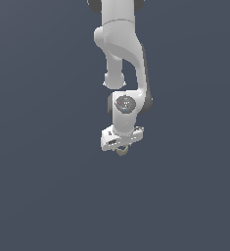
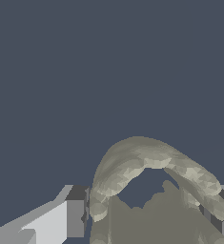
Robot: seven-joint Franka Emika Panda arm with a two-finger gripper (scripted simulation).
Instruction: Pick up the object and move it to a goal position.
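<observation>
One arm: a white Panda reaches down from the top of the exterior view, wrist bent, against plain dark blue-grey.
Hand (image 1: 121,148): points downward at the arm's lower end; its fingers (image 2: 75,217) sit against either side of the ring, pinching it.
Ring (image 1: 121,151): tan-olive, tiny, peeking out just under the hand in the exterior view; in the wrist view its rough arched rim (image 2: 147,159) fills the space between the fingers.
Surroundings: uniform backdrop, no visible edges or markings.
</observation>
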